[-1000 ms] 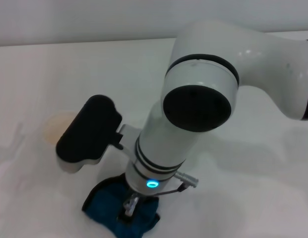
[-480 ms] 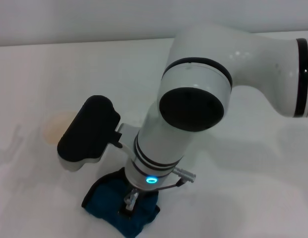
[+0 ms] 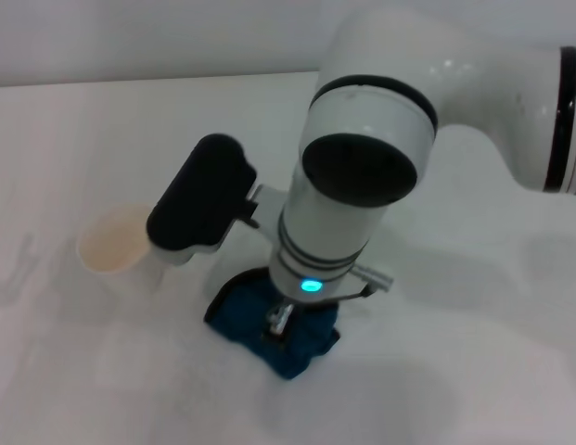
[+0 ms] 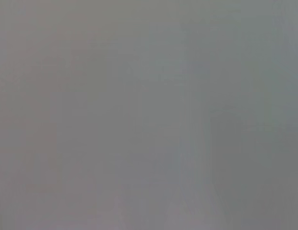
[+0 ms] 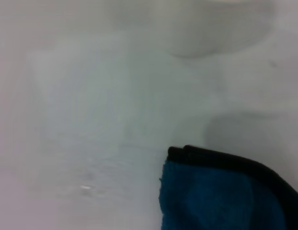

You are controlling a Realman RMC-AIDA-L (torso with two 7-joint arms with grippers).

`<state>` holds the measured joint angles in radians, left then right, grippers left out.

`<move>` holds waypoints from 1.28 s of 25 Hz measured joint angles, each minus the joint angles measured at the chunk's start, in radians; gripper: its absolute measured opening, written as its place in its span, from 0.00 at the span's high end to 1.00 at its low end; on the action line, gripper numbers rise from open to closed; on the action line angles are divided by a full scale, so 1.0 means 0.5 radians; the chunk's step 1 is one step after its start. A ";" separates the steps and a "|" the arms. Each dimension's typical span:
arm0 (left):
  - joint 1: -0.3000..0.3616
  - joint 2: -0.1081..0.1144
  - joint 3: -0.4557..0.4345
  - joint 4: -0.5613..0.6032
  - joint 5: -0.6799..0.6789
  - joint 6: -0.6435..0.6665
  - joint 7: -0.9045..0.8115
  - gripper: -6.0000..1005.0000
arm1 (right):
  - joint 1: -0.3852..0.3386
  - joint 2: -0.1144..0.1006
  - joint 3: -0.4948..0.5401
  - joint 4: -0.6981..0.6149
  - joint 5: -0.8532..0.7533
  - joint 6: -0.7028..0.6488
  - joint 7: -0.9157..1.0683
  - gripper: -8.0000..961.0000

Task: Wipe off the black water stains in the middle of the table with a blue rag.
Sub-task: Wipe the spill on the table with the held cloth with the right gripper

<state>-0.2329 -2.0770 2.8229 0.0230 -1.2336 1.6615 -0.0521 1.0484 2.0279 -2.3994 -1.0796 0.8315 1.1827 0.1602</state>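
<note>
the right gripper [image 3: 280, 324] stands upright over the blue rag [image 3: 301, 345], pressing down into the cloth near the front of the table [image 3: 473, 371]; only a small metal part shows below the wrist in the head view, so whether the fingers are parted or clamped on the cloth cannot be told. change noted: over the last second the right arm has carried the blue rag up and to the right across the table, away from the near edge, and the cloth has travelled with the wrist, which suggests it is pinned or held rather than lying loose. the white paper cup [image 3: 111, 239], partly hidden behind the black wrist housing earlier, now shows its open mouth and stands left of the cloth, apart from it. for the task this reads as a wiping stroke under way. the black water stains are not visible in any current view: none shows on the bare white surface, and the ground under the cloth and arm is covered, so it cannot be said whether the blotch is beneath the cloth or already gone. the right wrist view shows a black-edged corner of the blue rag [image 5: 220, 196] on clean-looking white table, with possibly a faint damp sheen beside it, though that is uncertain. the left wrist view is a blank grey field, and the left gripper appears in no view.
</note>
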 joint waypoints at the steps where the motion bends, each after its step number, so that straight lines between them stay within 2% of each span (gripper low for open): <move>1: 0.002 0.000 0.000 0.000 0.000 0.000 0.000 0.12 | -0.019 0.000 0.037 0.004 -0.051 0.032 0.000 0.89; 6: 0.016 0.003 -0.001 -0.003 -0.002 0.000 0.000 0.12 | -0.096 0.000 0.179 -0.012 -0.250 0.146 0.001 0.89; 11: 0.021 0.004 -0.001 -0.003 -0.003 0.000 0.000 0.12 | -0.113 0.000 0.182 -0.032 -0.258 0.165 0.001 0.89; 18: 0.018 0.003 -0.001 -0.003 -0.003 -0.001 0.000 0.12 | -0.120 0.000 0.054 -0.172 -0.063 0.094 0.004 0.89; 32: 0.033 0.000 -0.001 -0.003 -0.002 0.000 0.000 0.12 | 0.035 0.000 -0.232 -0.260 0.320 -0.086 -0.005 0.88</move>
<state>-0.2165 -2.0768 2.8225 0.0215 -1.2348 1.6614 -0.0521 1.0657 2.0279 -2.5154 -1.2093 0.9913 1.1395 0.1579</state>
